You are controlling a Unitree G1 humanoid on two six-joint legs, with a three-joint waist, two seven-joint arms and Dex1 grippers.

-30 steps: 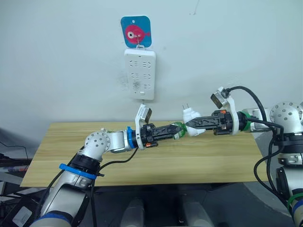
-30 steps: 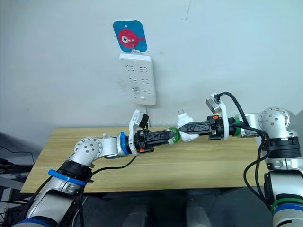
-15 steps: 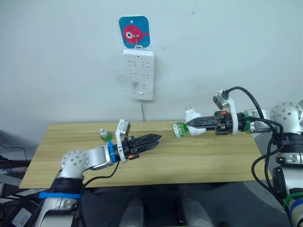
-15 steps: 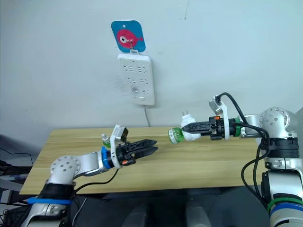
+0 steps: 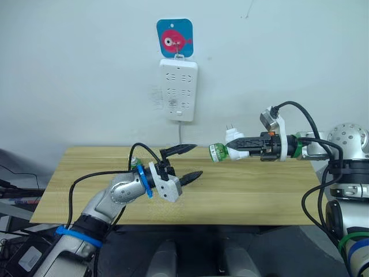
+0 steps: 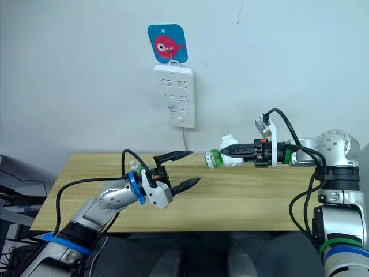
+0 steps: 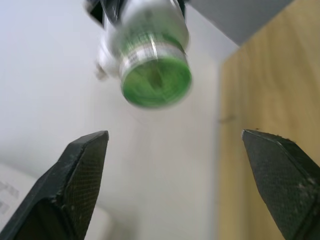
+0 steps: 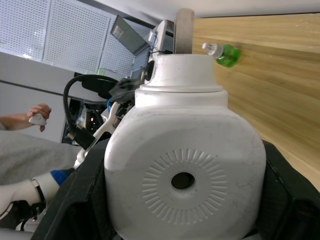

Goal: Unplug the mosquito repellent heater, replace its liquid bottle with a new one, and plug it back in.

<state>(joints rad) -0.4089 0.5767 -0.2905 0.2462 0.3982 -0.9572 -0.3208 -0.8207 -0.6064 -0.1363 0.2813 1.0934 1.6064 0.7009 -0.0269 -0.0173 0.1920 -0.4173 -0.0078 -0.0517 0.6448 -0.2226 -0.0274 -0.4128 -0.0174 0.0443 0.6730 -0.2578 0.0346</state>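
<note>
Left gripper (image 5: 183, 163) now backed off from the bottle, down over the light wooden table (image 5: 259, 196), black fingers spread wide, empty; a second earlier was closed on the green base. Reads as bottle still being turned in the heater, gripping it again next. Small green bottle with clear cap (image 5: 134, 164) stands on the table behind. Right gripper (image 5: 235, 146) clamped on small white rounded plastic heater (image 5: 233, 140), held mid-air, prongs up, green-bottomed bottle (image 5: 216, 153) attached. Farthest: long white power strip (image 5: 179, 89) on the wall.
</note>
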